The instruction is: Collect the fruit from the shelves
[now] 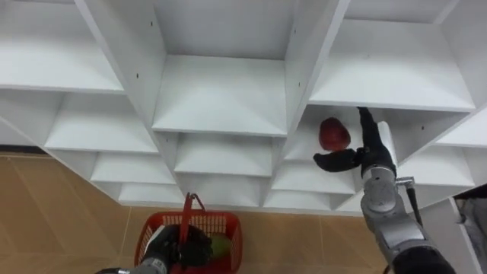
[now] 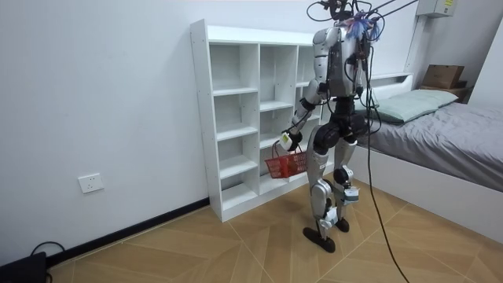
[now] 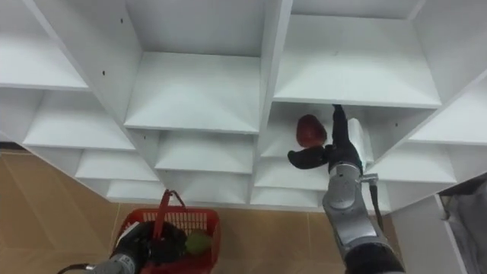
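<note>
A red fruit [image 1: 333, 134] [image 3: 310, 130] lies on a shelf in the right column of the white closet [image 1: 221, 95] [image 2: 236, 118]. My right hand [image 1: 358, 152] [image 3: 331, 148] reaches into that compartment, open, with straight fingers beside the fruit's right and the thumb spread below it. Low in the view my left hand [image 1: 179, 247] [image 3: 148, 245] is shut on the handle of a red basket [image 1: 221, 225] [image 3: 199, 222] [image 2: 287, 163], which holds a green fruit [image 1: 221, 245] [image 3: 198, 242]. I stand facing the closet.
The closet's other compartments in view are bare. Wood floor [image 1: 46, 205] lies below. In the room view a bed [image 2: 440, 149] stands at the right, close by my right side, and a wall socket [image 2: 92, 183] is at the left.
</note>
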